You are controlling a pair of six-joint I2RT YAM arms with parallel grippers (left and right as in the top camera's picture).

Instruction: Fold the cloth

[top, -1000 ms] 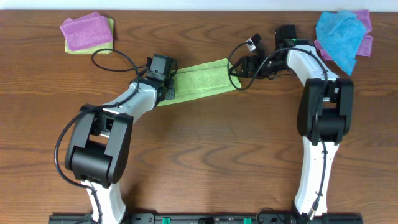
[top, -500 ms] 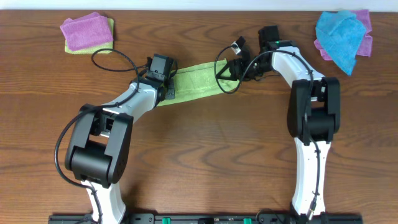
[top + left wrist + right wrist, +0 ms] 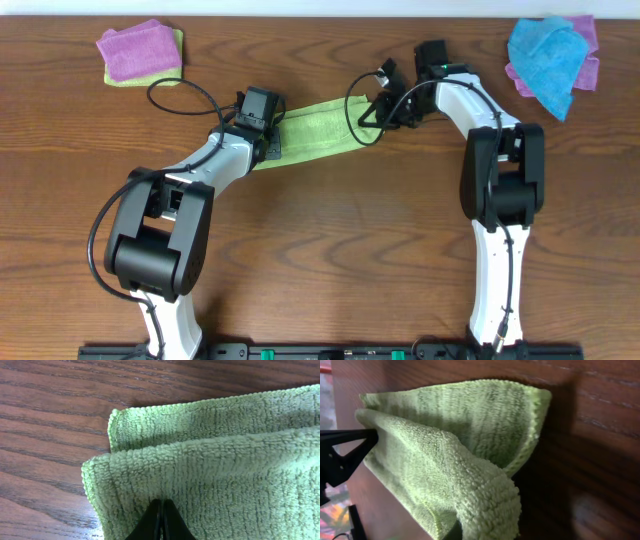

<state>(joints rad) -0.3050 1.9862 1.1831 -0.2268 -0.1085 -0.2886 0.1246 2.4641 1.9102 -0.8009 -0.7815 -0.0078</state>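
The cloth (image 3: 215,465) is soft looped terry, matt and nubbly, with a stitched hem. Beneath the cloth, the surface (image 3: 45,415) is dark grained wood, smooth and faintly glossy. The tips of the left tool (image 3: 161,519) look like matt black plastic.

left arm (image 3: 190,175) reaches up-right, elbow bent; left gripper (image 3: 274,141) down low, jaws shut, tips pressing on the cloth (image 3: 320,125) at its left end. right arm (image 3: 500,150) folds back toward centre, wrist rolled sideways. right gripper (image 3: 368,112) jaws closed on the cloth's right end.
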